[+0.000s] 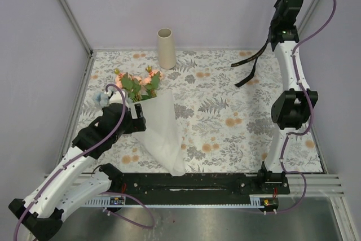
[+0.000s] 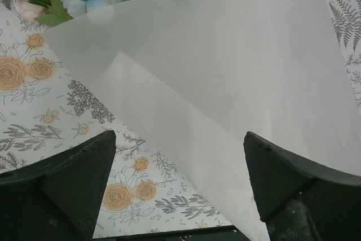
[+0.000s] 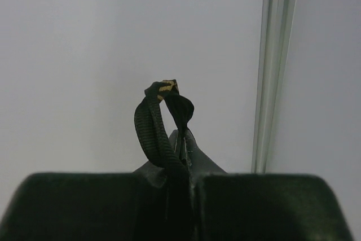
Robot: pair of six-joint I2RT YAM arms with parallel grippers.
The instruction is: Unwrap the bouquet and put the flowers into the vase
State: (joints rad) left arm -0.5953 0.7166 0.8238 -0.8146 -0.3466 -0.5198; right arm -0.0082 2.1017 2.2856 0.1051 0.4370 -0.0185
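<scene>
White paper cone (image 1: pixel 163 134) wraps the bouquet (image 1: pixel 149 105), which lies flat on the patterned tablecloth (image 1: pixel 237 117) left of centre, its narrow tip pointing toward the near edge and its wide mouth toward the back wall. The flowers (image 1: pixel 135 84) spill from that mouth: peach-pink blooms and green leaves, with a pale-blue cluster (image 1: pixel 101 99) lying off to the left, seen close up at the top of the left wrist view. No tie is around the cone. The vase (image 1: pixel 166 48), a plain cream cylinder, stands upright at the far edge of the cloth, just beyond the blooms and apart from them. The left gripper (image 1: pixel 134 118) sits at the cone's left edge with its jaws spread wide and nothing clamped; from its own camera the two dark fingers (image 2: pixel 67 179) straddle the slanting edge of the smooth sheet of paper, with patterned tablecloth also showing in the gap between them. Whether the fingers touch the paper cannot be told. The right gripper (image 3: pixel 183 145) is raised high in the far right corner, closed tight on the black ribbon (image 1: pixel 251 63), which loops above the fingertips and dangles over the cloth, well apart from the bouquet.
</scene>
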